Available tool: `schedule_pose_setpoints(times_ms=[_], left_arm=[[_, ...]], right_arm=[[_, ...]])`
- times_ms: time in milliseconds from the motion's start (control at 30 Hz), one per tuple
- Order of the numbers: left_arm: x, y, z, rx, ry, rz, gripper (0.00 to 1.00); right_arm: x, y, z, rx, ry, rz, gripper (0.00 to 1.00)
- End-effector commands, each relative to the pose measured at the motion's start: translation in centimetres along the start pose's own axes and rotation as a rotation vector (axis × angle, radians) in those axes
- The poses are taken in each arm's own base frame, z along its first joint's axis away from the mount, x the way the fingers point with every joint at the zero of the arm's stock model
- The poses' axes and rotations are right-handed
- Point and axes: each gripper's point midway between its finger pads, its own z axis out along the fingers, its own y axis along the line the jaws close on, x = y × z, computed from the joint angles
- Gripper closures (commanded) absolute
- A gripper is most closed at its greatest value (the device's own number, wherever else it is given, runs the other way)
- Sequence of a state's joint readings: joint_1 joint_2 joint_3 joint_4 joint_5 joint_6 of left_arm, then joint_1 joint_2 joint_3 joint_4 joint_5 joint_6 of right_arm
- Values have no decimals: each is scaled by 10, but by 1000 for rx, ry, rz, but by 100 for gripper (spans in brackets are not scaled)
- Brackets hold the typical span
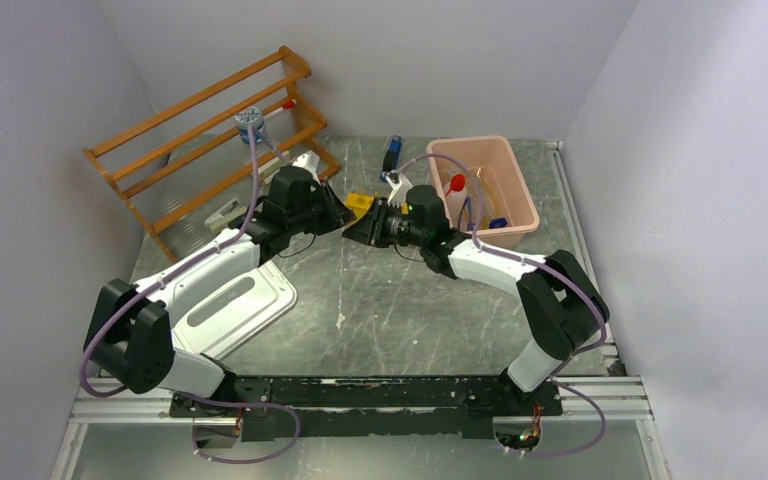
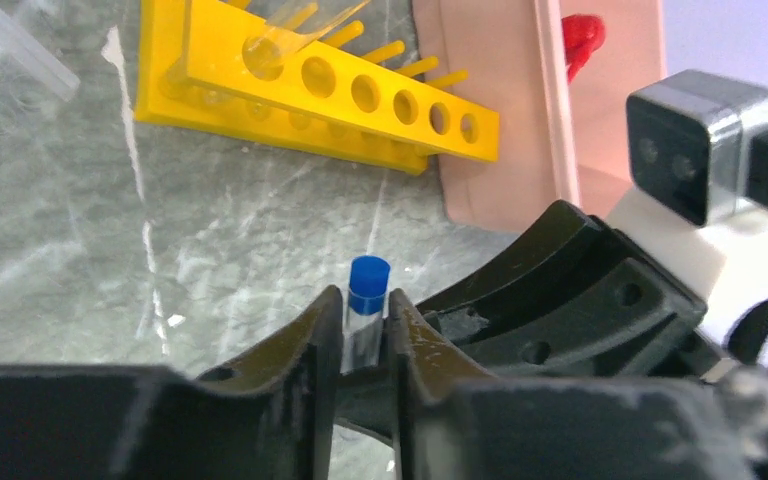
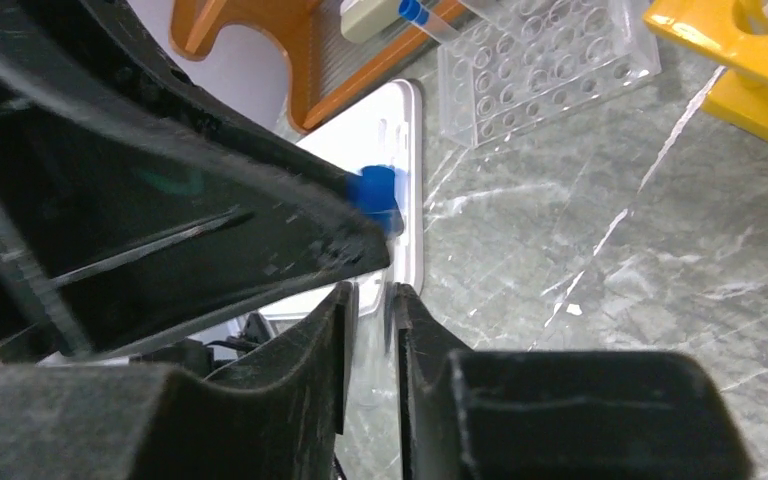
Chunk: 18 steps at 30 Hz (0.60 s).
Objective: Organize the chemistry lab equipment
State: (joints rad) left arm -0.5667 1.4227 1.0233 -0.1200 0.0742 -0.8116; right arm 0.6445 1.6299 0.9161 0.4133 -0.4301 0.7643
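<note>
The left gripper [image 2: 365, 302] has its jaws pinching a blue-capped clear tube [image 2: 368, 285] just on the near side of the yellow tube rack [image 2: 340, 95]. The right gripper [image 3: 370, 297] faces it closely from the side where a pink bin [image 1: 470, 143] adjoins the rack. Its jaws are nearly together, and I cannot tell whether they grip anything. The bench [image 1: 410, 310] is grey and marbled, the walls pale.

On my grey table [image 1: 390, 300]: wooden rack [image 1: 200, 130] at the far left, white tray [image 1: 235, 300] nearer me, yellow tube rack [image 1: 360, 205] in the middle, pink bin [image 1: 526, 200] far right.
</note>
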Motion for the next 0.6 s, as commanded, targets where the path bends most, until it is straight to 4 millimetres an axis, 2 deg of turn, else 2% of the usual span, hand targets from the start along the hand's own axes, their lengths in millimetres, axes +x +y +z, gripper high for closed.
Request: schedule_pose_setpoints(times_ms=[0,33,67,167,367,467,567], left_arm=[[-9,-22,-11,89,-4,40,61],[-9,-23,-11,102,13,52,52],[-12,-23,-12,111,33,55,48],[-16,-21,-18,160,101,42,42],[-7,-37,-31,245,241,84,43],[4,-38,-32,271,327,103,47],[7,-43,-35,305,361,122,47]], right_arm=[[-7,11,-2,-54,-27,-90,80],[-6,9,-4,-55,-31,-132,80],[-5,7,-7,-57,-37,-189,80],[-6,8,-16,-65,-49,-347,80],[-15,10,-27,-43,-58,-559,81],[-16,12,-30,-46,-48,-629,81],[-18,9,-30,-23,-41,-669,81]])
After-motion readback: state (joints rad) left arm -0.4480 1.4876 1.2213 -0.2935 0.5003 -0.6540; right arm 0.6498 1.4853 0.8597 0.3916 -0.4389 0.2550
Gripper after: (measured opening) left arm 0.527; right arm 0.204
